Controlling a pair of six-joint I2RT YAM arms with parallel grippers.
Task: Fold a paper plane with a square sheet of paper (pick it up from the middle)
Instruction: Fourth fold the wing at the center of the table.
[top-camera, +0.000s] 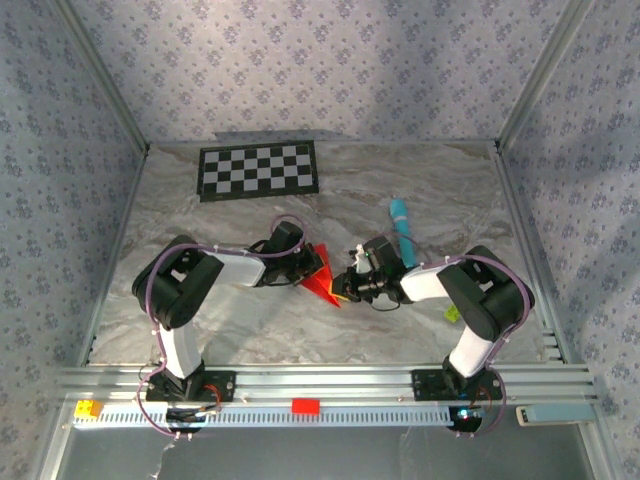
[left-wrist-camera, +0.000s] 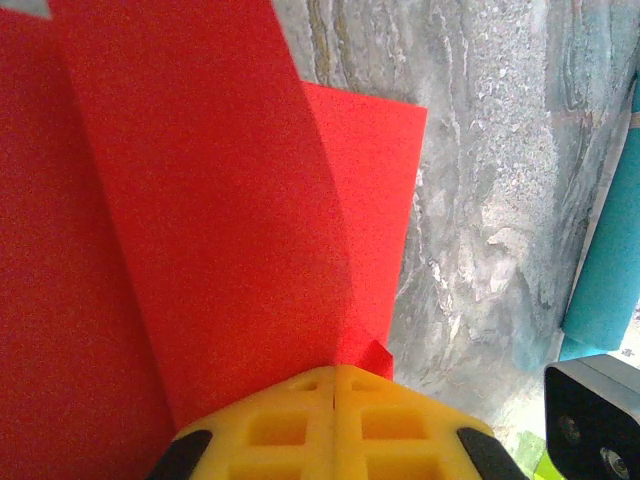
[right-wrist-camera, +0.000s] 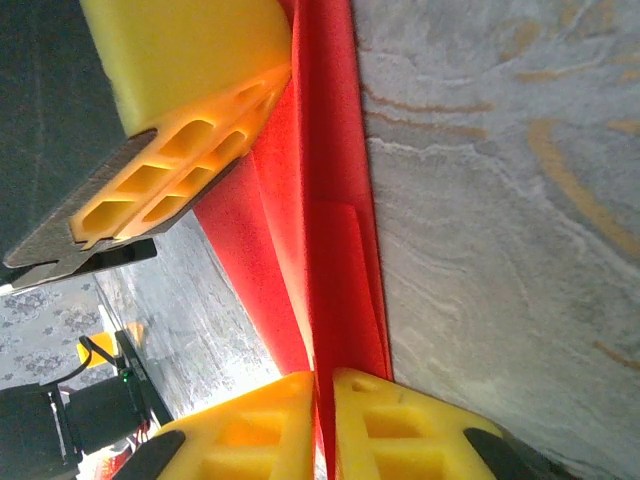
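Observation:
The square sheet of paper (top-camera: 322, 284) is bright red and folded into a pointed, layered wedge, held just above the table's middle between both grippers. My left gripper (top-camera: 306, 270) is shut on one end; its yellow fingertips (left-wrist-camera: 335, 385) meet on the paper (left-wrist-camera: 200, 200), which fans away in creased layers. My right gripper (top-camera: 346, 286) is slightly open around the other end, with the folded edge (right-wrist-camera: 330, 200) running up from between its pads (right-wrist-camera: 325, 390). The left gripper's yellow fingers (right-wrist-camera: 190, 120) sit at the far end of the paper.
A teal pen-like stick (top-camera: 402, 230) lies behind the right gripper and shows again as the teal stick (left-wrist-camera: 610, 260). A checkerboard (top-camera: 259, 170) lies at the back. A small red block (top-camera: 305, 405) and a yellow block (top-camera: 88, 408) sit on the front rail. Patterned walls enclose the table.

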